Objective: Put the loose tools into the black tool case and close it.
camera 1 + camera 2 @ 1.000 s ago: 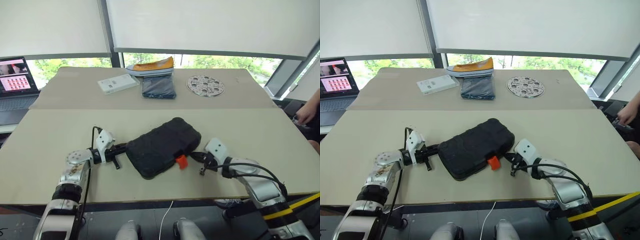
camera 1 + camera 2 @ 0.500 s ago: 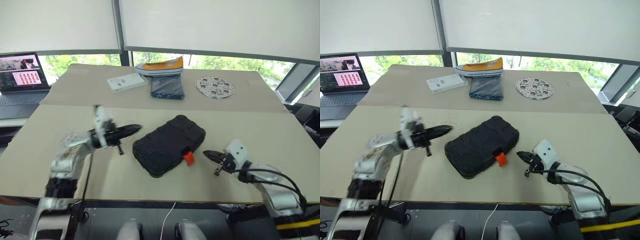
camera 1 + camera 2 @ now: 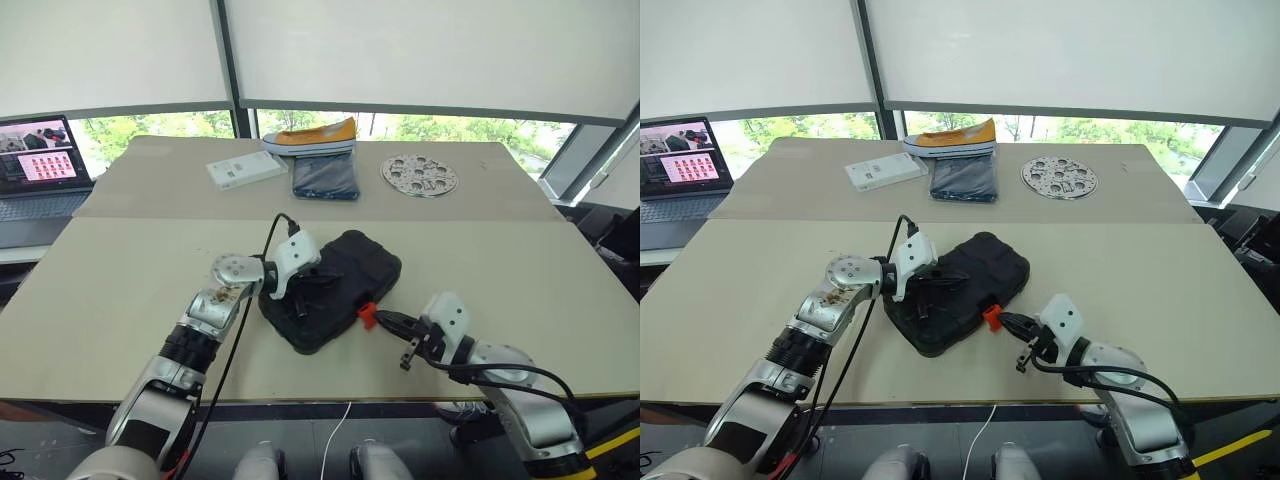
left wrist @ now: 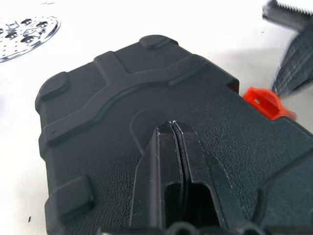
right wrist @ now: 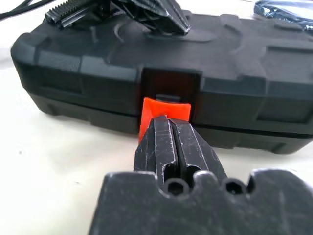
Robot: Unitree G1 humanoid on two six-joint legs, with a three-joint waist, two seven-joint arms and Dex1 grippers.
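The black tool case [image 3: 345,272] lies with its lid facing up on the near table, its orange latch [image 3: 367,316] sticking out from the front edge. My left gripper [image 3: 322,281] is shut, and its fingertips [image 4: 171,125] rest on the middle of the lid. From the right, my shut right gripper [image 3: 383,321] comes level with the table; its tip [image 5: 168,122] is right at the orange latch [image 5: 164,110]. The loose tools are out of view.
On the far table sit an orange shoe [image 3: 310,134], a folded dark blue cloth [image 3: 323,178], a white box [image 3: 243,169] and a round perforated metal disc [image 3: 420,175]. A laptop [image 3: 38,165] stands at the far left.
My left gripper has swung right, from beside the case's left end to on top of its lid. The right gripper has moved left to the latch. The camera also shifted.
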